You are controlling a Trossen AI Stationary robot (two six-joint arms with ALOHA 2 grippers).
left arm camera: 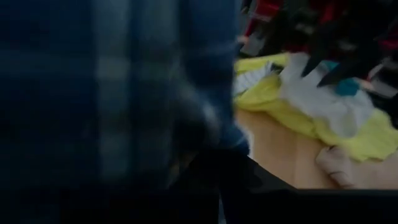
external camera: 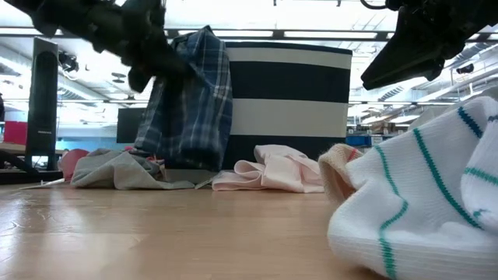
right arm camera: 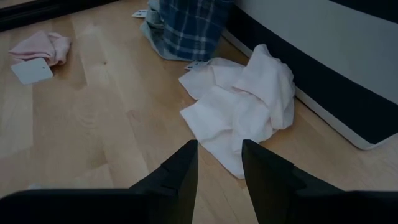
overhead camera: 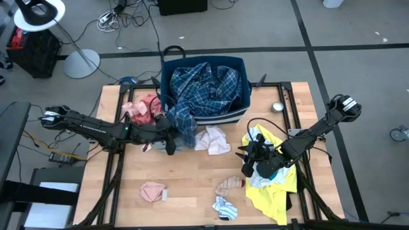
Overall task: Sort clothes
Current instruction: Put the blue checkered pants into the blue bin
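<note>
A blue plaid shirt (overhead camera: 206, 84) fills the navy bin (overhead camera: 241, 102) and spills over its near left rim down to the table. My left gripper (overhead camera: 171, 138) reaches in from the table's left and is shut in that hanging part, which fills the left wrist view (left arm camera: 112, 93). My right gripper (right arm camera: 219, 167) hovers open over bare wood, short of a pale pink piece (right arm camera: 239, 102) that lies crumpled against the bin's front wall. A yellow shirt (overhead camera: 276, 188) lies under the right arm. My left gripper is shut on the hanging part of the plaid shirt (overhead camera: 183, 125), beside the bin's near left corner. It comes in roughly level from the table's left. The cloth itself hides the fingertips. The shirt drapes slack from the bin's rim (external camera: 194, 93), with its lower end on the table.
Pink and red pieces (overhead camera: 142, 110) lie left of the bin, with a grey one (external camera: 117, 169) on the table below the left gripper. Near the front lie a pink piece (overhead camera: 152, 190), a beige one (overhead camera: 230, 185) and a striped white sock (overhead camera: 225, 207). A tape roll (overhead camera: 277, 107) sits at the right.
</note>
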